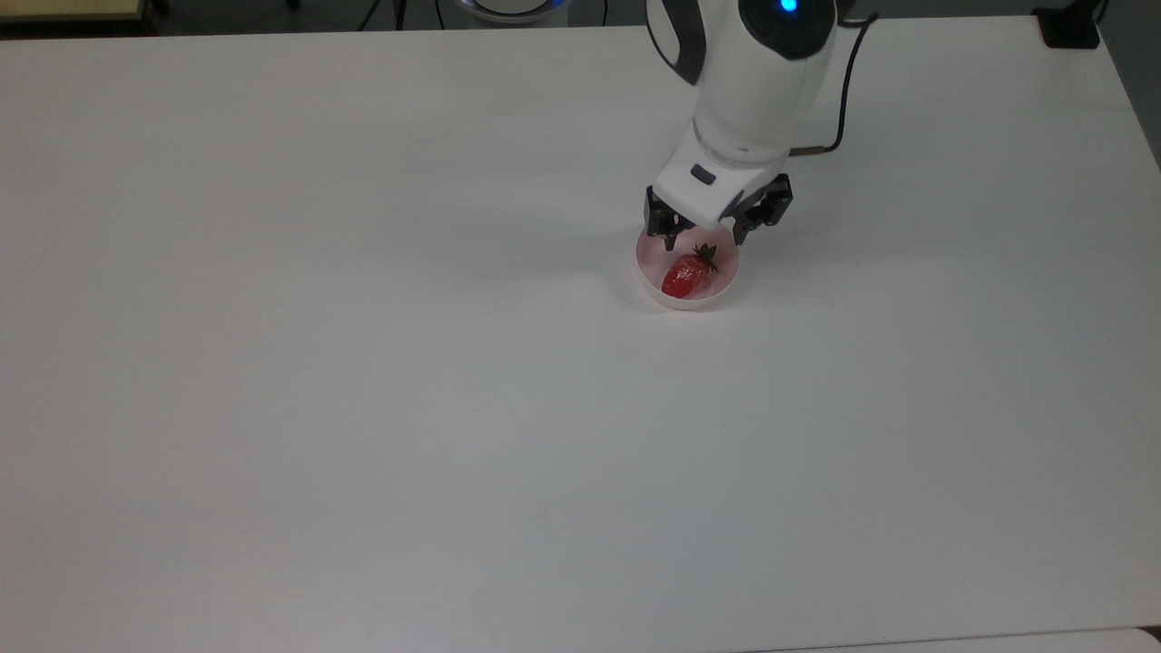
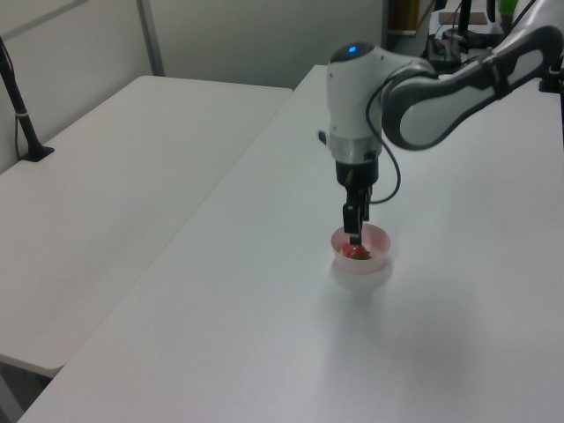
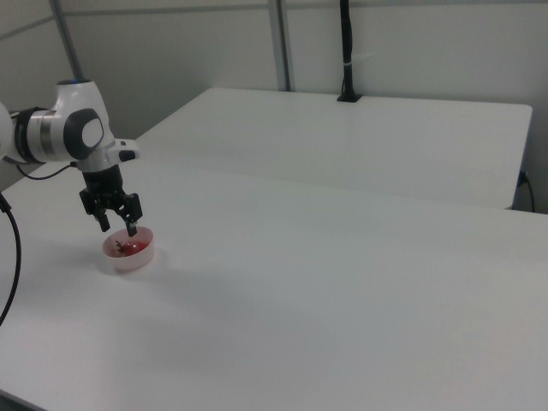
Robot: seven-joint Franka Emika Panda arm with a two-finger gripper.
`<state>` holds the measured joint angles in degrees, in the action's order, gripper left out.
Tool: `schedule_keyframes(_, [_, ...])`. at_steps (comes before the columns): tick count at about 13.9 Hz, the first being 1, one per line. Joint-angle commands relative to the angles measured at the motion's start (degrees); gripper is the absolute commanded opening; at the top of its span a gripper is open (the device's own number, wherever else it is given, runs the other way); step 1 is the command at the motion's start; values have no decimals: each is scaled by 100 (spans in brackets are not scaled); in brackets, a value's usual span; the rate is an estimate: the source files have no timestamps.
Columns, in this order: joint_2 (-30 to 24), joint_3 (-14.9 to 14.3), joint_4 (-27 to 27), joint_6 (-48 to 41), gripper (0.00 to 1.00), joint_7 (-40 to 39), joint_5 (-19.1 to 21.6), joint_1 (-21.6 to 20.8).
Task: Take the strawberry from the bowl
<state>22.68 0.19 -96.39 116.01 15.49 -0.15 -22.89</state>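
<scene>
the black two-finger gripper [image 1: 703, 240] on the white franka arm [image 1: 757, 82] stood directly over the far part of the small round pale pink plastic bowl [image 1: 662, 295], its fingers spread apart and holding nothing. in the top view one finger sat over the bowl's far-left rim and the other over its far-right rim, so the opening spanned nearly the width of the bowl. in the right view the gripper [image 3: 118, 226] hung just above the bowl [image 3: 128, 257], fingertips at about rim height; whether they had entered the bowl could not be told. in the left view the gripper [image 2: 354, 236] was seen edge-on, directly above the bowl [image 2: 361, 261].

the small glossy red cone-shaped strawberry [image 1: 686, 275] lay on its side on the bowl's floor, its spiky green cap toward the top view's far right and its tip toward the near left. nothing touched it.

progress, as judged: the approach looked largely complete. remaining were the final descent into the bowl, closing on the fruit and lifting it out. the fruit lay slightly nearer than the gap between the fingers in the top view, so a small correction seemed likely.

the bowl stood on a plain white table [image 1: 363, 408], with a second white table [image 3: 385, 137] beyond it in the right view.

no brand, label or writing could be read on any item. a blue indicator light [image 1: 788, 5] glowed on the arm.
</scene>
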Motion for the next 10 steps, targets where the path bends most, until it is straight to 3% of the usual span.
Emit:
schedule_keyframes(1, [184, -54, 59, 158, 79, 218, -143, -128])
schedule_keyframes(10, [387, -124, 24, 273, 75, 138, -160, -40])
